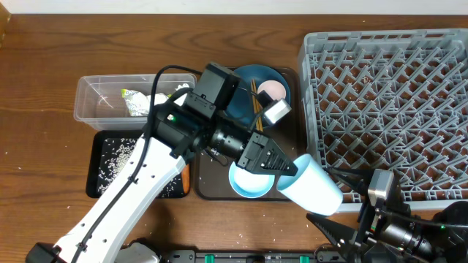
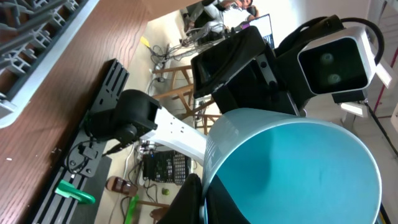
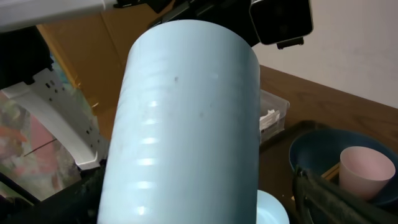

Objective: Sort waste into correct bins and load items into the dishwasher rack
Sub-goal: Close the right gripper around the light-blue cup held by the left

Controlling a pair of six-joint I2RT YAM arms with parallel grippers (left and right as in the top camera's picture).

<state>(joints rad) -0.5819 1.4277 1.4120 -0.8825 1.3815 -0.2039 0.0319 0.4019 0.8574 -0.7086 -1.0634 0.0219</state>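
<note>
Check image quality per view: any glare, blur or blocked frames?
Overhead: evenly lit, sharp. Left wrist: the light blue cup fills the lower right of the frame. Right wrist: the same cup blocks the centre, with faint highlight bands down its side; the pink cup behind reads clearly.

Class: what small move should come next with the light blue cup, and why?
Probably close the right end effector: its open jaws flank the light blue cup, which the left end effector holds tilted by its rim beside the dishwasher rack.
</note>
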